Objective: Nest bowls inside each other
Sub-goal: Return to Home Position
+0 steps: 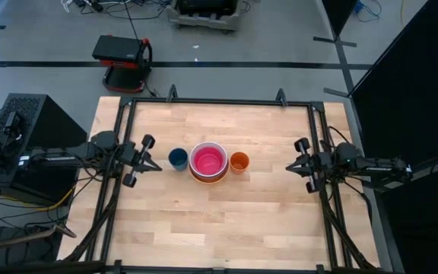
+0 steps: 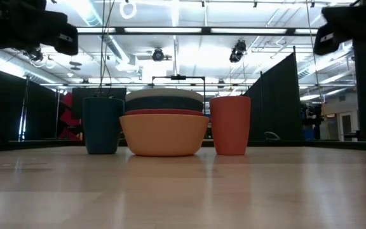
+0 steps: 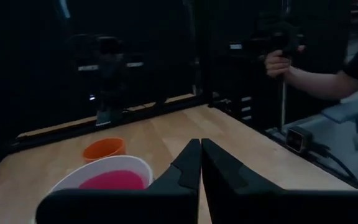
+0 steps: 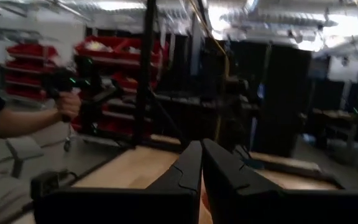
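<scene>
The nested bowls (image 1: 208, 161) sat in the middle of the surface (image 1: 219, 228), pink on top. The left pincer (image 1: 157, 167) and right pincer (image 1: 289, 165) hung well away, both pressed together, holding nothing. The best way home looked slow and straight back, bumping nothing.

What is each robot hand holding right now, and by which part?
Nothing. The left hand and the right hand are both shut and empty, well apart from the nested bowls.

overhead cam straight down on the whole table (image 1: 219, 228), low cam at 6 o'clock facing 12, close to the bowls (image 2: 164, 133), left wrist cam at 9 facing 3, right at 3 facing 9, first three share the bowls
</scene>
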